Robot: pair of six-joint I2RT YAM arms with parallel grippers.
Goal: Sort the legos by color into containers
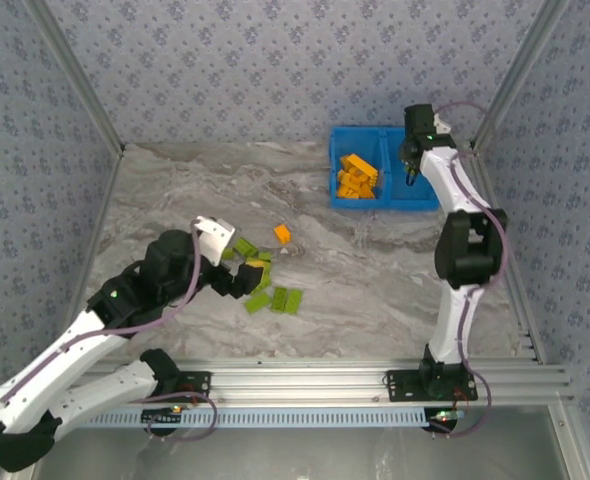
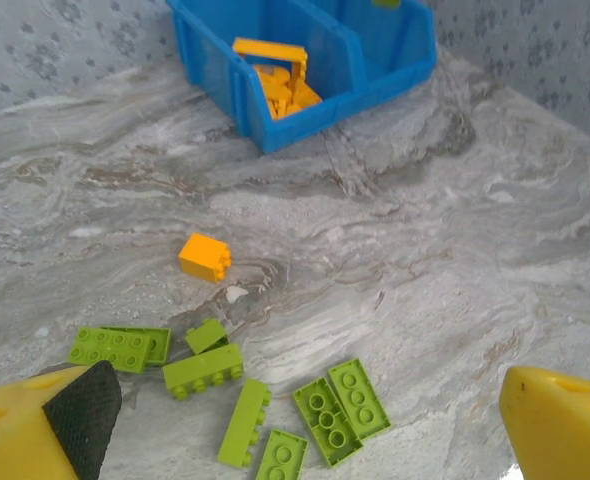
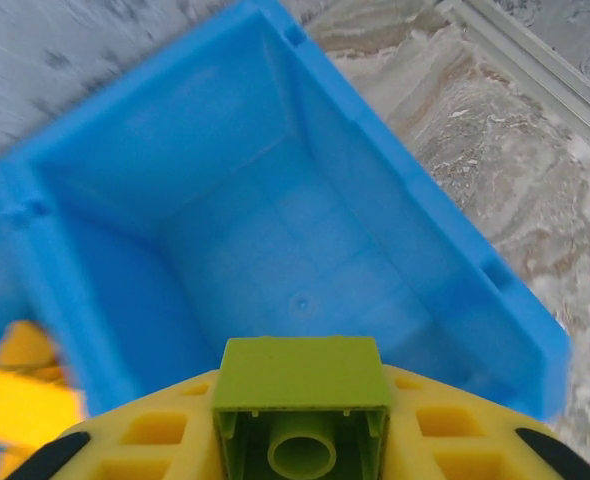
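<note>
My right gripper hangs over the right compartment of the blue bin, shut on an olive-green brick seen hollow side up. That compartment has a bare floor. The left compartment holds several orange bricks. My left gripper is open high over the table, with nothing between its fingers. Several green bricks lie scattered under and just ahead of it. One loose orange brick lies a little beyond them, towards the bin.
The marbled tabletop lies bare between the brick cluster and the bin. Patterned walls close in the left, back and right sides. An aluminium rail runs along the near edge, and another passes to the right of the bin.
</note>
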